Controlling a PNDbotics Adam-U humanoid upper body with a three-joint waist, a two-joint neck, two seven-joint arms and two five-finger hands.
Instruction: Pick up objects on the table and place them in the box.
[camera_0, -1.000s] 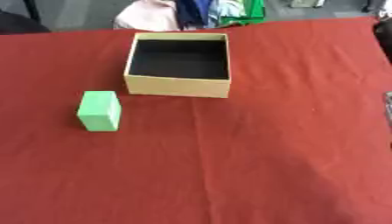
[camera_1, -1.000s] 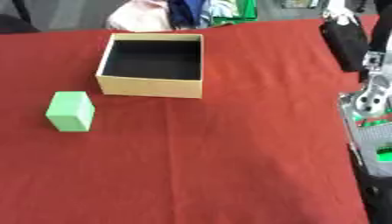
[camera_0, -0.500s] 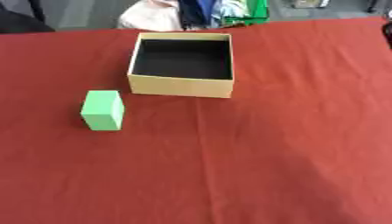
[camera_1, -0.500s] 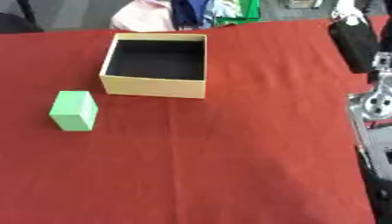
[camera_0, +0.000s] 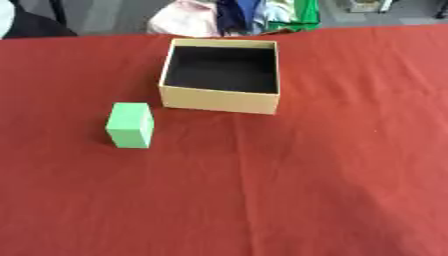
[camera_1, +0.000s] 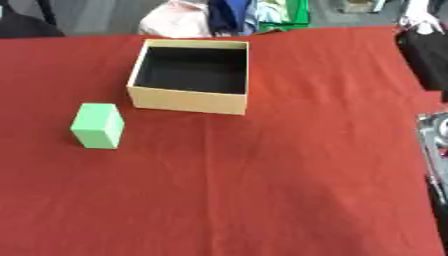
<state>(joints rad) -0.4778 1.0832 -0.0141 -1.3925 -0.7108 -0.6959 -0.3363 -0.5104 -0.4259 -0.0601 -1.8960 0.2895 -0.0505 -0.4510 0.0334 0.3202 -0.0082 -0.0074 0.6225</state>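
Red cloth, softly creased, covers the table (camera_0: 332, 180). On it sits an open rectangular cardboard box (camera_0: 220, 99) — tan walls, dark inside. A small green block (camera_0: 130, 125) stands near its left corner, apart. The state of the robot hands cannot be told.

The table (camera_0: 332, 165) is covered in red cloth, matt and faintly creased. The box (camera_0: 220, 99) looks like tan cardboard, matt outside, with a dull black lining. The green block (camera_0: 130, 125) near the cloth's left edge has smooth, matt faces, perhaps foam or plastic.
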